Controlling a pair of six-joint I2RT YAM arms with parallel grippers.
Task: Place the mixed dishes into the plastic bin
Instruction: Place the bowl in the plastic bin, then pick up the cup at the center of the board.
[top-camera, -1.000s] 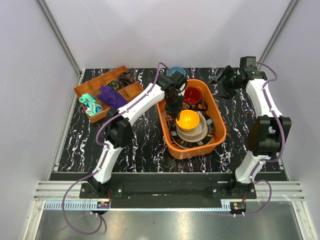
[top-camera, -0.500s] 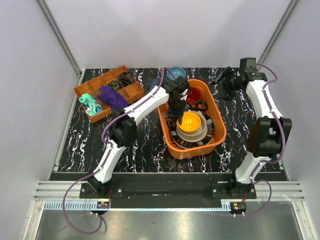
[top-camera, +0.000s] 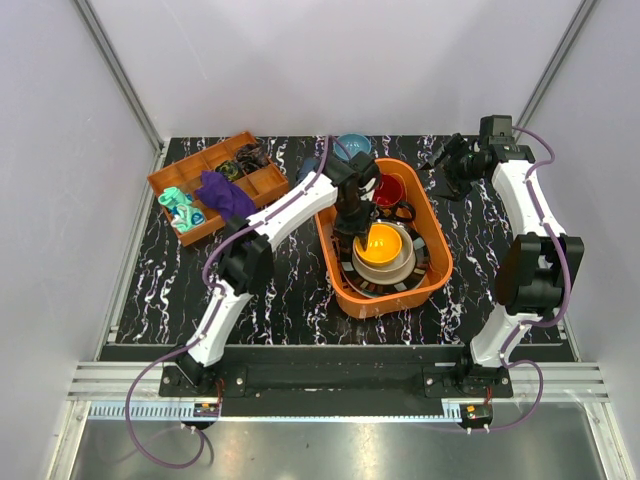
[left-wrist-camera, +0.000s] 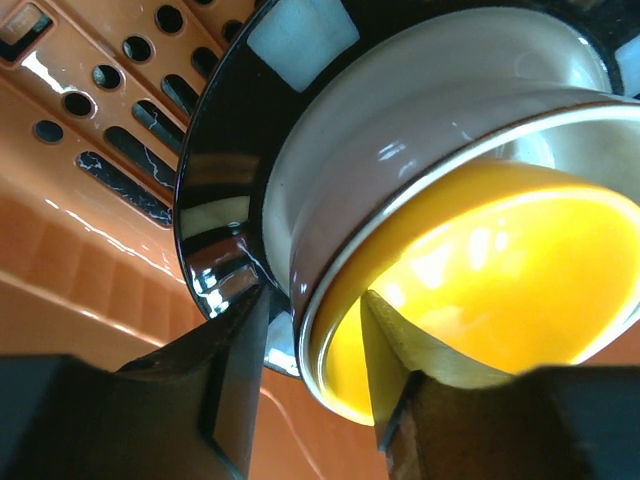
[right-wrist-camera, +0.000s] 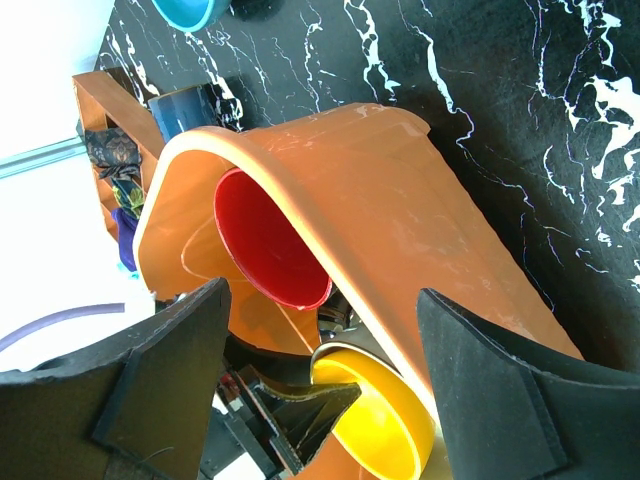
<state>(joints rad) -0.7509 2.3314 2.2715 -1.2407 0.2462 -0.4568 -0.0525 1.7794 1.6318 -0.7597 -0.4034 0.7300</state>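
The orange plastic bin (top-camera: 437, 235) holds a dark striped-rim plate (top-camera: 372, 283), a beige bowl (top-camera: 402, 264) on it, and an orange-yellow bowl (top-camera: 383, 243) nested in the beige one. A red mug (top-camera: 386, 189) lies at the bin's far end. My left gripper (top-camera: 352, 228) reaches into the bin. Its open jaws (left-wrist-camera: 315, 375) straddle the left rim of the orange-yellow bowl (left-wrist-camera: 500, 260), with one finger inside and one outside and gaps on both sides. A small blue bowl (top-camera: 352, 146) stands behind the bin. My right gripper (top-camera: 440, 165) hovers open and empty at the back right.
A brown-orange compartment tray (top-camera: 180, 175) at the back left holds a purple cloth (top-camera: 222, 192) and a teal toy (top-camera: 182, 208). A dark blue cup (right-wrist-camera: 185, 105) stands between the tray and the bin. Grey walls close in on the left, back and right sides.
The left jaws have spread apart and let go of the orange-yellow bowl, which now rests in the beige bowl. The right arm has barely shifted.
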